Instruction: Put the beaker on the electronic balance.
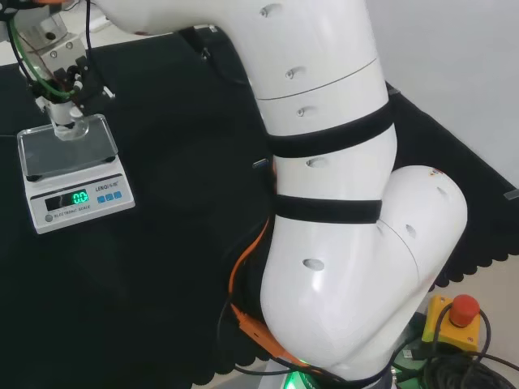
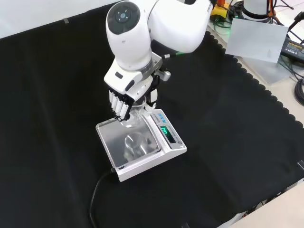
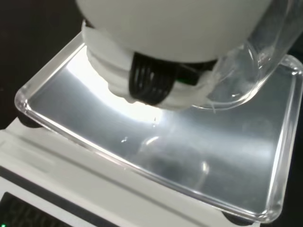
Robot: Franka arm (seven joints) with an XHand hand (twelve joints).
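Black cloth covers the desk (image 2: 228, 142), scalloped hem along its right edge in the front view, grey floor and cables past that. Beaker (image 2: 133, 116): clear, hard to read, roughly cylindrical, pale glints on the wall, contents can't be told. In the head view the beaker (image 1: 66, 126) stands upright with its base on or just above the back part of the balance pan; contact not certain. In the wrist view the beaker (image 3: 258, 61) shows a curved clear wall and rounded lower edge right over the pan, close to one rim. Electronic balance (image 2: 142, 147): white body, shiny metal pan under a clear raised-rim tray, green lit display on the front panel, black cord running off toward the near edge in the front view. Hand (image 2: 124, 102) comes down from above, fingers curled round the beaker, clamped on it; beaker sits inside the fingers, below the palm, fingertips hanging down the side facing the front camera. Hand in the head view (image 1: 57, 77) is directly above the pan's far edge. Balance in the head view (image 1: 73, 174) sits at the left of the cloth, well apart from the arm's big white links at right. Open room: bare cloth on all sides of the balance, widest to the left and right in the front view; most of the pan in front of the beaker is free.
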